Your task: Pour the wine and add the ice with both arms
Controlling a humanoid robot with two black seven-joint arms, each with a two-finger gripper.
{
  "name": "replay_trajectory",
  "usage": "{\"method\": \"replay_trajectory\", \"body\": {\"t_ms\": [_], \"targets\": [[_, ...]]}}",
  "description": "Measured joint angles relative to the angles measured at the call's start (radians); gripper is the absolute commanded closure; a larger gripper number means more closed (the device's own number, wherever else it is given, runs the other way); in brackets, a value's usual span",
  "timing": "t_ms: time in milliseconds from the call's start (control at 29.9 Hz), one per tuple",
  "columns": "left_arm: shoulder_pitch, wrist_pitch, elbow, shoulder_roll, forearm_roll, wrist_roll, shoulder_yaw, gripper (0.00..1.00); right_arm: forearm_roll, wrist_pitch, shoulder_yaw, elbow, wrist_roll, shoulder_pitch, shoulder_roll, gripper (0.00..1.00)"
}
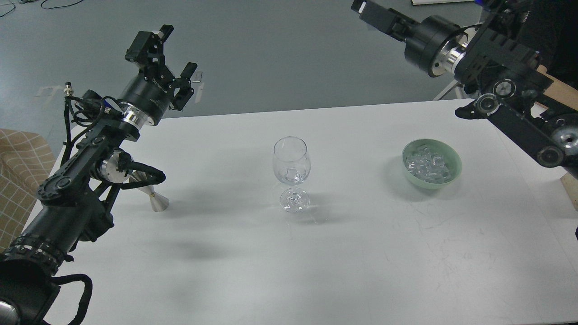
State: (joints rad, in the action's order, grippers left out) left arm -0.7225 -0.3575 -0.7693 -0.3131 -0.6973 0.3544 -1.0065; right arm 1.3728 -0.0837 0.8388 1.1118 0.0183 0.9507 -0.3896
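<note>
A clear stemmed glass [291, 174] stands upright at the middle of the white table [316, 257]. A glassy ice chunk [294, 173] sits in its bowl; any wine there is too faint to make out. A pale green bowl [422, 183] to the right holds several ice chunks [428, 164]. My left gripper [174, 50] is open and empty, raised beyond the table's far left edge. My right gripper [363, 8] is raised high at the top edge, far above and behind the bowl; its fingers are cut off by the frame.
A silver double-cone jigger [154, 200] stands at the left, partly behind my left arm. A checked seat [18, 167] lies beyond the left table edge. A person in dark clothes [557, 40] sits at the far right.
</note>
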Motion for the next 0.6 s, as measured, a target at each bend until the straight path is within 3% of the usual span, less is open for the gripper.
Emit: {"method": "replay_trajectory", "body": {"t_ms": [134, 234, 368, 601], "targets": [[0.001, 0.0, 0.006, 0.001, 0.0, 0.0, -0.001, 0.02, -0.1, 0.003, 0.104, -0.203, -0.029, 0.032, 0.081, 0.01], [0.001, 0.001, 0.012, 0.001, 0.0, 0.0, -0.001, 0.02, -0.147, -0.004, 0.165, -0.317, -0.094, 0.042, 0.139, 0.01], [0.001, 0.001, 0.027, 0.006, -0.001, 0.0, 0.0, 0.02, -0.264, -0.009, 0.192, -0.4, -0.176, 0.044, 0.202, 0.01], [0.001, -0.009, 0.066, 0.024, 0.01, -0.001, -0.006, 0.02, -0.579, -0.023, 0.195, -0.533, -0.256, 0.033, 0.304, 0.01]]}}
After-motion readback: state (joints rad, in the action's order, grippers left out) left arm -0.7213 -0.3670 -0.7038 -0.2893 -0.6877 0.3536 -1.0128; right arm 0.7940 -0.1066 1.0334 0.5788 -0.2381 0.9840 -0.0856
